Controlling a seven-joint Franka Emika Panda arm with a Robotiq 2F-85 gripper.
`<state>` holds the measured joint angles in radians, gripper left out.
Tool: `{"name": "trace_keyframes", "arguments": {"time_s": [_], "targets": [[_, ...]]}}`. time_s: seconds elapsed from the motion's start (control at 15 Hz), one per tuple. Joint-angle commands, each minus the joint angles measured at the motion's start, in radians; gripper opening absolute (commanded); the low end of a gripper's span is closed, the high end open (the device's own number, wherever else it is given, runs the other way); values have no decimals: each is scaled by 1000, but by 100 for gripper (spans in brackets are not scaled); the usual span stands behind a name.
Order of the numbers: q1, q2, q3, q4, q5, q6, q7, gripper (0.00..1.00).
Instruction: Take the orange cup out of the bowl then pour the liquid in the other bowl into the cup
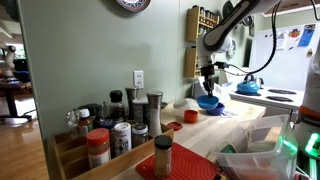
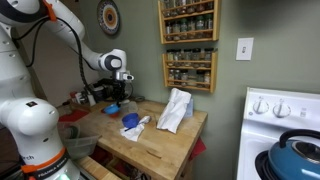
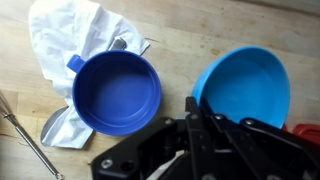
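Observation:
My gripper (image 3: pixel 196 108) is shut on the near rim of a light blue bowl (image 3: pixel 245 85), one finger inside and one outside. A darker blue bowl (image 3: pixel 118 92) with a small handle stands just beside it on a white cloth and looks empty. In an exterior view the gripper (image 1: pixel 210 82) hangs over the blue bowl (image 1: pixel 208 102), and the orange cup (image 1: pixel 190 117) stands on the wooden counter outside both bowls. In the other exterior view the gripper (image 2: pixel 118 88) is at the bowl (image 2: pixel 112 107). No liquid is discernible.
A flat red dish (image 1: pixel 174 126) lies next to the cup. A red edge (image 3: pixel 306 130) shows at the wrist view's right border. Spice jars (image 1: pixel 120 125) crowd the counter's near end. A white cloth (image 2: pixel 175 110) lies mid-counter. A stove with a blue kettle (image 2: pixel 296 160) stands beside it.

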<state>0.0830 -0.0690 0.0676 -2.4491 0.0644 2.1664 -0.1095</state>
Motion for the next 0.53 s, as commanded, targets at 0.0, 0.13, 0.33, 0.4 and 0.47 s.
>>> {"name": "trace_keyframes", "arguments": {"time_s": [0.0,0.13,0.33,0.4,0.47], "targets": [[-7,-27,-18,-64,42,44,-149,1],[-7,-21,-24,-81,71,52,-220,1],[-5,-11,-29,-103,106,67,-305,1],[-4,-5,-29,-113,118,76,-333,1],[-5,0,-29,-120,116,81,-348,1]]}}
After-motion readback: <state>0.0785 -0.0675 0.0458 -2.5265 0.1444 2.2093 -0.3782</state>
